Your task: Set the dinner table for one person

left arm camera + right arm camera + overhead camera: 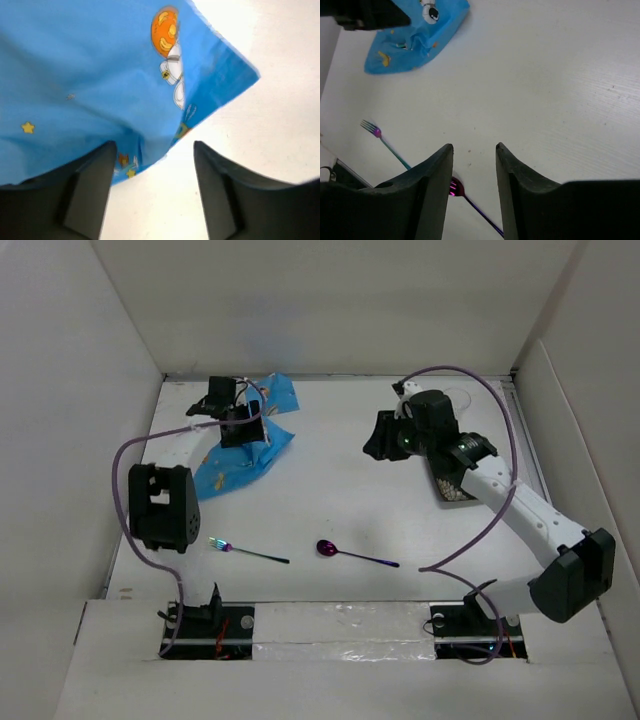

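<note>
Dinner table (330,515) first, from above: how does it lie?
— Flat and white between its panels, with its long axis running left to right across my two bases. At its far left the blue cartoon-print mat (245,445) sits bunched, stretched on a slant from far right to near left. Nearer me lie a fork (248,551) and a spoon (355,554), heads to the left and handles to the right, well apart from the mat. My left gripper (245,428) hangs over the mat. My right gripper (380,443) hovers over bare table further right.

And the left wrist?
— My jaws are spread and pinch nothing. The mat's near edge runs just past my left finger (90,190), and one corner points right onto bare table.

The right wrist?
— Spread as well, and empty. The spoon's bowl peeks low in the gap, the fork lies to the left, and the mat is far up left.

So what is the step?
— Flattening the mat, I judge. I would take a single layer of the edge near that corner and draw it low along the table's long axis. My right gripper would hold the opposite end so the folds open rather than drag.
</note>
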`<state>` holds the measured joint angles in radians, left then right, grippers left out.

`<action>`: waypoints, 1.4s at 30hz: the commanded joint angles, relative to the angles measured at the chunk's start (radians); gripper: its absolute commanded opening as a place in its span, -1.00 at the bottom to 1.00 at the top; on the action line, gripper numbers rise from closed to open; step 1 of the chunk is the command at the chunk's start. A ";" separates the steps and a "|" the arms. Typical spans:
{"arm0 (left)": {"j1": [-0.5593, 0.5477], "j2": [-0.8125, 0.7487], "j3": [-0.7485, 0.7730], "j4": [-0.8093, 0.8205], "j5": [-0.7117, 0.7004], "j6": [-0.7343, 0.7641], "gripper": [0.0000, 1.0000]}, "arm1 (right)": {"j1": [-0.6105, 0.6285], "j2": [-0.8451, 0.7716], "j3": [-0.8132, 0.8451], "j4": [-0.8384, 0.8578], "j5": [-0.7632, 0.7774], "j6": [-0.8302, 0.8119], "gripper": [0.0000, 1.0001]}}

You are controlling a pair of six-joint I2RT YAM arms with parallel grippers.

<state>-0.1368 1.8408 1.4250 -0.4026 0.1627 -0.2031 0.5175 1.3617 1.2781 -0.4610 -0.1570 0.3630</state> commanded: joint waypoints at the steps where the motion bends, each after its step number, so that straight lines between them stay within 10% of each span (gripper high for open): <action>1: -0.021 -0.197 -0.053 0.022 -0.020 -0.043 0.31 | -0.002 0.054 -0.017 0.120 -0.001 0.045 -0.04; 5: -0.130 -0.278 -0.101 0.082 -0.139 -0.044 0.35 | 0.007 0.089 -0.003 0.122 -0.015 0.065 -0.01; 8: -0.245 -0.183 -0.061 0.038 -0.264 0.011 0.36 | 0.019 0.060 -0.017 0.125 -0.009 0.067 -1.00; 13: -0.311 0.027 0.049 0.054 -0.402 0.060 0.36 | 0.029 -0.025 -0.059 0.125 0.013 0.063 -1.00; 17: -0.311 0.132 0.144 0.041 -0.449 0.076 0.35 | 0.029 -0.085 -0.111 0.113 0.008 0.068 -0.25; 20: -0.311 0.170 0.169 0.073 -0.476 0.099 0.34 | 0.029 -0.124 -0.144 0.102 0.001 0.076 -0.04; 28: -0.311 0.290 0.215 0.100 -0.528 0.137 0.12 | 0.029 -0.190 -0.178 0.108 0.000 0.097 -0.04; 33: -0.311 0.327 0.262 0.096 -0.543 0.146 -1.00 | 0.029 -0.190 -0.155 0.090 0.036 0.096 -0.04; 42: -0.311 0.008 0.543 -0.092 -0.417 0.165 -1.00 | -0.002 -0.113 -0.054 0.114 0.073 0.079 0.11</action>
<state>-0.4496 2.1216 1.8229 -0.4389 -0.2970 -0.0517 0.5262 1.2255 1.1580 -0.3912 -0.1116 0.4492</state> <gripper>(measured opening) 0.006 0.542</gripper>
